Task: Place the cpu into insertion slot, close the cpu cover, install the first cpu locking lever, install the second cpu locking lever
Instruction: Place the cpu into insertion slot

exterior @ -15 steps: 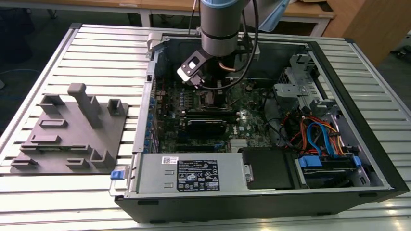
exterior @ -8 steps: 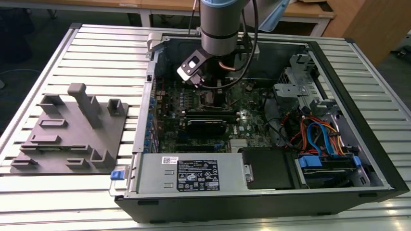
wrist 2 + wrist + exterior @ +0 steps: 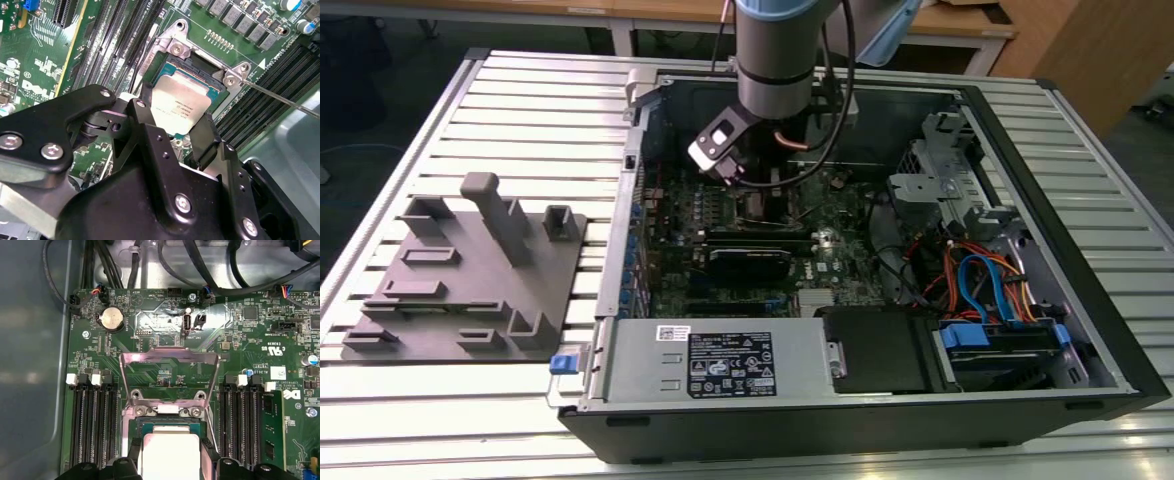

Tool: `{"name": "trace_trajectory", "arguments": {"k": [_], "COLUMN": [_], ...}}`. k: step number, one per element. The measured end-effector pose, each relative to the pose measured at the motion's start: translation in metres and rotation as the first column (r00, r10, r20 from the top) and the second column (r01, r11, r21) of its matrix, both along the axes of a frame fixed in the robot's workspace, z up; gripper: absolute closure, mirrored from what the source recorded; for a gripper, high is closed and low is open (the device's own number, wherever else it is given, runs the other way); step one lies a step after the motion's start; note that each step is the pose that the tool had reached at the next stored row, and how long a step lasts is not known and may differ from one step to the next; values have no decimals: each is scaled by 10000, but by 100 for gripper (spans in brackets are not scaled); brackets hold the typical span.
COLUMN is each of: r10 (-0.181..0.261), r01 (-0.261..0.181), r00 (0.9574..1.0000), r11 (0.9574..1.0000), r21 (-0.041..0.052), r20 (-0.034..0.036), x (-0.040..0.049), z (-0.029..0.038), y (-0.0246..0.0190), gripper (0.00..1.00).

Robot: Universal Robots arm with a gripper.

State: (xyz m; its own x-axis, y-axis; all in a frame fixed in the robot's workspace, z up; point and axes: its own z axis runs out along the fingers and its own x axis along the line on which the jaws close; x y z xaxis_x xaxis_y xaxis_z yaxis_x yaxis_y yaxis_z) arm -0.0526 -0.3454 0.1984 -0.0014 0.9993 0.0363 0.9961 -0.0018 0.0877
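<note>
Gripping the cpu by two opposite edges, the gripper holds it directly over the insertion slot in the green motherboard. Whether the chip is seated cannot be told. The cpu cover stands swung open beside the slot.

The gripper is matte black and angular, with silver screws. Above it, the arm is a grey cylinder with pale blue trim and a black cable alongside.

cpu corners & edge behind claw
</note>
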Motion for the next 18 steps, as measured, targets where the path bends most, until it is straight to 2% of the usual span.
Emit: {"name": "trace_trajectory", "arguments": {"k": [18], "r10": [5], "r01": [-5], "r00": [10000], "r11": [10000], "r21": [-3], "r20": [-1], "x": [0], "z": [-71], "y": [-1], "gripper": [46]}}
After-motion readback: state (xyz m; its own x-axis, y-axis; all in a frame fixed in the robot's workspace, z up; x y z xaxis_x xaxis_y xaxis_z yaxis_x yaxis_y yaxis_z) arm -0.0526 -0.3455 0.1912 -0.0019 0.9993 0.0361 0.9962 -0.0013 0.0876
